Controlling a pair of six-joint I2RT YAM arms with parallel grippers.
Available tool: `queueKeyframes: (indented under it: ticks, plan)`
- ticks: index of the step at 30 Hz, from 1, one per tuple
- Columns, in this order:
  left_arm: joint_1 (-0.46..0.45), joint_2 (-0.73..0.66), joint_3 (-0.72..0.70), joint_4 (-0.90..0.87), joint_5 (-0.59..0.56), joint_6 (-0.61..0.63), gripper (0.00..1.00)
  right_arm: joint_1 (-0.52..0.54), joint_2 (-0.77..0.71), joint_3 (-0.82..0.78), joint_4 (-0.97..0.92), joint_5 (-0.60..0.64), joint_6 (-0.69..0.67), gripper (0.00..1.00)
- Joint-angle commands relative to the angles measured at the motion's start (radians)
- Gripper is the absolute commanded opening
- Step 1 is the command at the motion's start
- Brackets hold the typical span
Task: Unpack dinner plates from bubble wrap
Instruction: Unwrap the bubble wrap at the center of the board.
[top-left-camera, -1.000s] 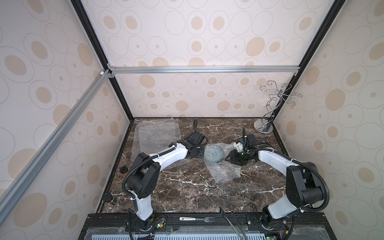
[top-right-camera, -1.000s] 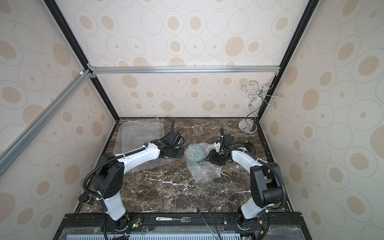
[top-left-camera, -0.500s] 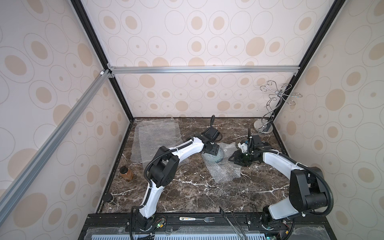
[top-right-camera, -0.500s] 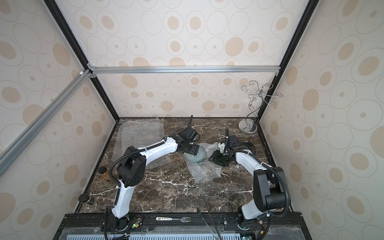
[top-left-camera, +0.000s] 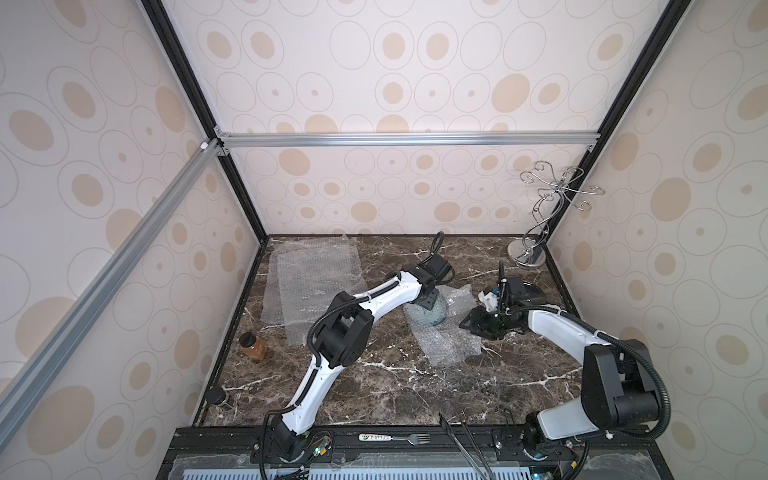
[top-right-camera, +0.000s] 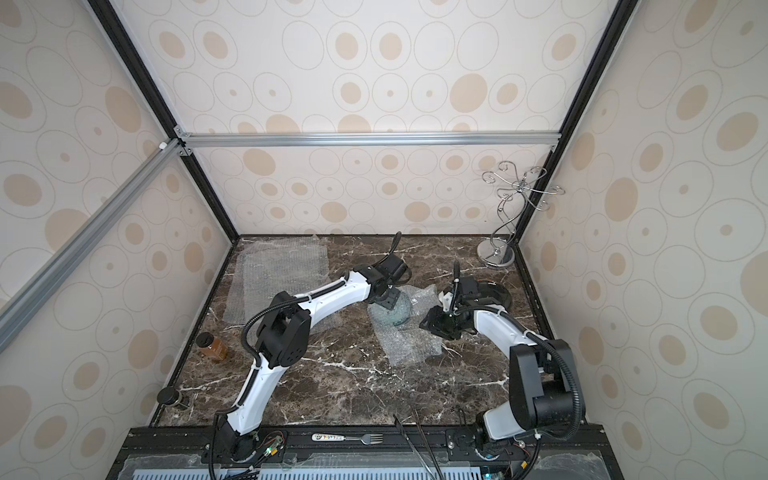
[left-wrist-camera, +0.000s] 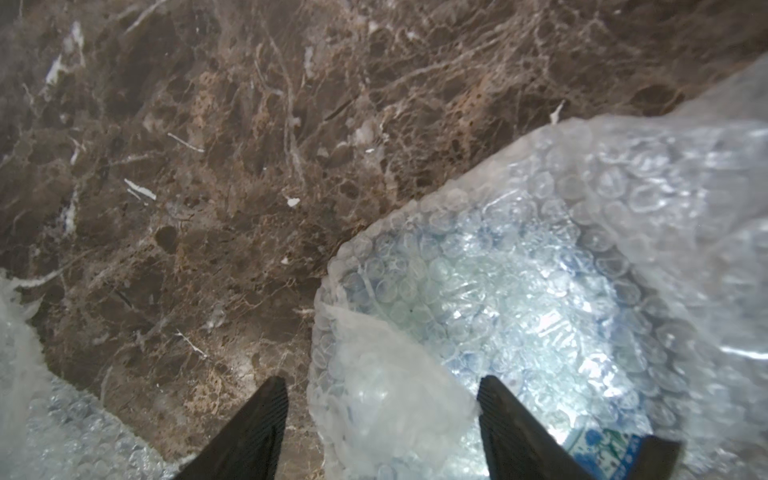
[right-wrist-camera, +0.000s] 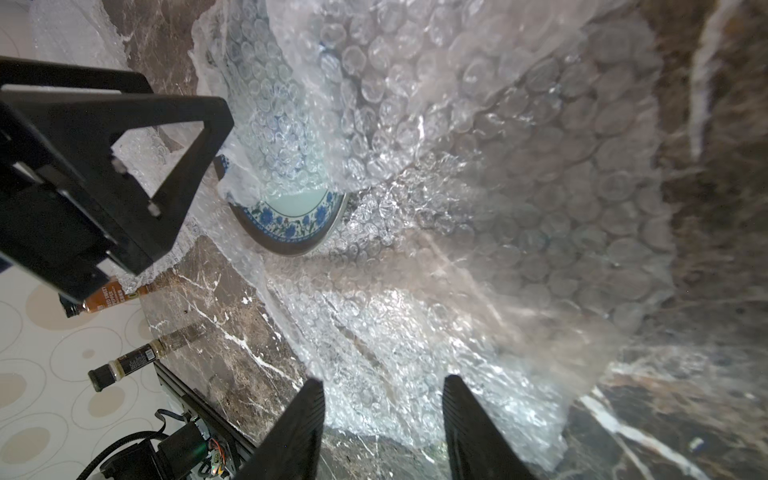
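Observation:
A dinner plate (right-wrist-camera: 291, 224), pale with a blue floral rim, lies mid-table, mostly covered by bubble wrap (top-left-camera: 449, 345) (top-right-camera: 411, 345); in both top views it is a bluish round bulge (top-left-camera: 434, 319) (top-right-camera: 395, 318). My left gripper (top-left-camera: 428, 301) (left-wrist-camera: 382, 415) hangs open over the plate's edge, with a loose flap of wrap (left-wrist-camera: 386, 374) between its fingers (right-wrist-camera: 124, 93). My right gripper (top-left-camera: 471, 324) (right-wrist-camera: 382, 415) stands open, low over the wrap's right edge and holding nothing. A dark plate (top-right-camera: 496, 293) lies behind the right wrist.
Flat bubble wrap sheets (top-left-camera: 316, 278) lie at the back left. A chrome wire stand (top-left-camera: 527, 255) stands in the back right corner. An amber bottle (top-left-camera: 253, 347) and a dark-capped bottle (top-left-camera: 218, 399) lie along the left edge. A fork (top-left-camera: 399, 437) and tongs (top-left-camera: 465, 444) rest on the front rail.
My left arm has reached to the right, bringing its gripper from beside the wrapped plate to over it. The right gripper has hardly moved.

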Motion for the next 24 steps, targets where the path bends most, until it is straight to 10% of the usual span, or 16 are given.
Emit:
queueKeyframes:
  ticks: [1, 13, 24]
  plan:
    - [-0.008, 0.013, 0.029, -0.046, -0.045, 0.022, 0.62, -0.003, -0.013, -0.007, -0.014, -0.007, -0.014, 0.5]
    - [-0.005, -0.017, 0.018, -0.043, -0.064, 0.03, 0.23, -0.003, 0.001, 0.002, -0.008, -0.014, -0.01, 0.5]
    - [0.047, -0.116, -0.112, 0.033, 0.034, 0.016, 0.15, -0.003, -0.001, 0.016, -0.024, -0.006, -0.018, 0.5]
